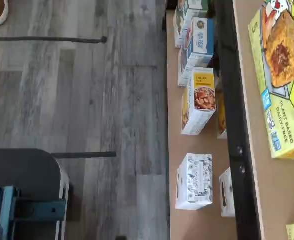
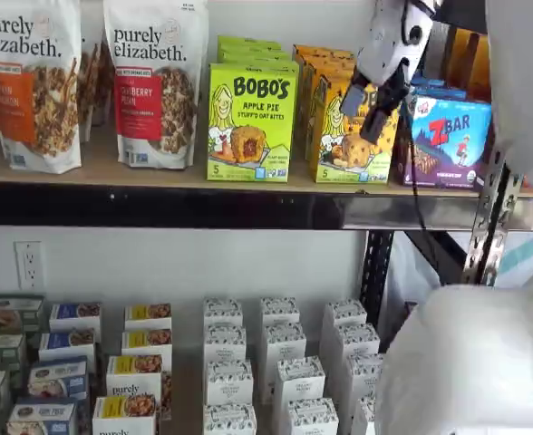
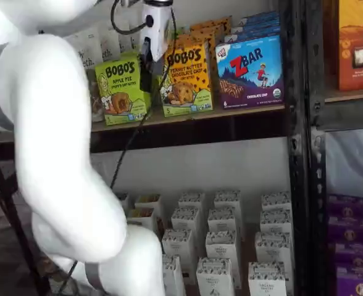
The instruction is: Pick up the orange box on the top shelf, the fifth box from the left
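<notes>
Two shelf levels are showing in both shelf views. A bulky white robot arm (image 3: 58, 154) is filling the foreground, partly blocking the racks. The long tan wooden top shelf with a black metal front rail (image 2: 158, 204) is carrying, side by side, white granola pouches printed "purely elizabeth" (image 2: 153, 82), a lime-green Bobo's Apple Pie carton (image 2: 251, 122), the upright yellow-orange Bobo's Peanut Butter Chocolate Chip carton (image 3: 187, 77) and a blue-purple ZBar box (image 3: 250, 71). The orange carton is standing between the green carton and the ZBar box, at the front edge of the board, with more orange cartons lined up behind it.

The white-bodied end effector with two black fingers (image 2: 373, 107) is hanging just in front of the orange carton's upper face, not gripping it. The fingers are showing apart with a gap between them, so the end effector is standing wide, holding nothing.

Small white boxes (image 2: 228, 381) are sitting in rows on the lower level. The wrist view is showing grey wood-plank flooring (image 1: 77, 100) beside the shelf.
</notes>
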